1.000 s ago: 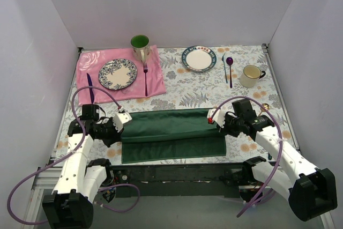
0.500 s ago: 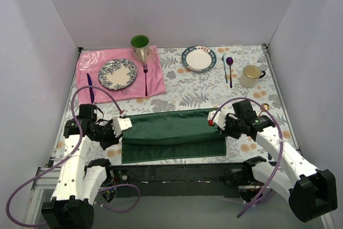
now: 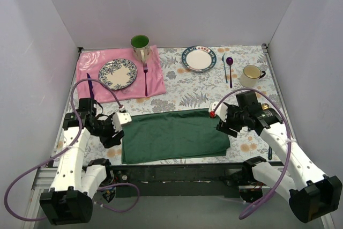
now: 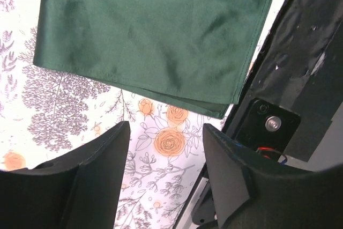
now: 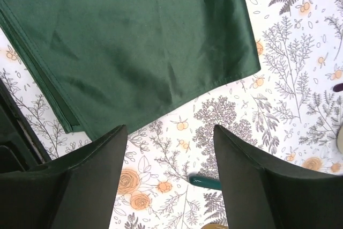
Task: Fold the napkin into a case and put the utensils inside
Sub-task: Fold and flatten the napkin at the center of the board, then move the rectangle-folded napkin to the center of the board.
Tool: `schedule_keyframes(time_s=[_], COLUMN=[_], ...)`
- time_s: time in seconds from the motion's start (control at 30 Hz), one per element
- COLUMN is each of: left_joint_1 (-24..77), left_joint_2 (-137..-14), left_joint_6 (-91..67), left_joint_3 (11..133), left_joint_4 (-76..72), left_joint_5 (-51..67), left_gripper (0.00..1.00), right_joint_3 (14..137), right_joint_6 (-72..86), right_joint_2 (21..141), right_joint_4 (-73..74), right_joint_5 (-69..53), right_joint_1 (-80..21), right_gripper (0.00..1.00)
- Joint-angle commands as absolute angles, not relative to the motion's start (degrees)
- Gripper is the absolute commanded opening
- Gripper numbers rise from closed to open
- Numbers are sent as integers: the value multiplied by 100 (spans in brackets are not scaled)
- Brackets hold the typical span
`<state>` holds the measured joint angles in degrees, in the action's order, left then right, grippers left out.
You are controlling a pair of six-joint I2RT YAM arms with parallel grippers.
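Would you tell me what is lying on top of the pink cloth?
A blue-patterned plate, a green-lined mug and a dark purple fork rest on the pink cloth. Whatever lies beneath the plate is covered.

Top view looks down from high over the whole table [image 3: 187, 87]; each wrist view looks closely down at one end of the napkin [image 3: 174, 135].

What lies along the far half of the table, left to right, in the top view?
Dark purple utensil → patterned plate on the pink cloth → green-lined mug → blue-rimmed plate → purple spoon → cream mug.
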<state>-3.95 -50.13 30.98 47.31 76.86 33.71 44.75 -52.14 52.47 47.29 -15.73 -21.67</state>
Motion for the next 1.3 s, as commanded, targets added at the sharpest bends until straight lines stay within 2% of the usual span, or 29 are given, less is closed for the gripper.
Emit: schedule_keyframes(time_s=[0.0, 0.13, 0.3, 0.43, 0.47, 0.67, 0.77, 1.0, 1.2, 1.27], left_joint_1=[-335, -229, -89, 325, 403, 1054, 1072, 1064, 1064, 1063], left_joint_2=[-5360, -6378, -6846, -7365, -7400, -7295, -7566, -8463, -9255, -9133], left_joint_6=[2317, 1154, 264, 413, 430, 273, 220, -219, -642, -450], left_joint_3=[4799, 4887, 4816, 4790, 4755, 4167, 4008, 4244, 5184, 5482], left_joint_4=[7008, 5745, 4431, 4263, 4237, 3780, 3577, 3033, 2891, 3233], left_joint_5=[3517, 3007, 2620, 2557, 2540, 2013, 1820, 1547, 1537, 1818], left_gripper=[58, 57, 59, 53, 51, 38, 30, 22, 19, 23], right_joint_3=[4606, 4693, 4816, 4896, 4896, 4834, 4913, 5281, 6510, 6714], right_joint_6=[-4861, -4308, -3885, -3955, -3972, -3859, -3788, -3779, -3771, -3806], right_joint_2=[5624, 6291, 6644, 7258, 7373, 8199, 8603, 9517, 10301, 10143], right_joint_4=[5045, 4861, 4228, 4088, 3965, 3314, 3024, 2330, 2609, 3038], right_joint_5=[-1828, -1784, -1679, -1670, -1635, -1301, -1012, -194, -254, -561], right_joint_1=[-2197, -2188, -2127, -2144, -2162, -2311, -2338, -2268, -1987, -1969], right_gripper=[72, 67, 63, 55, 50, 37, 35, 30, 29, 31])
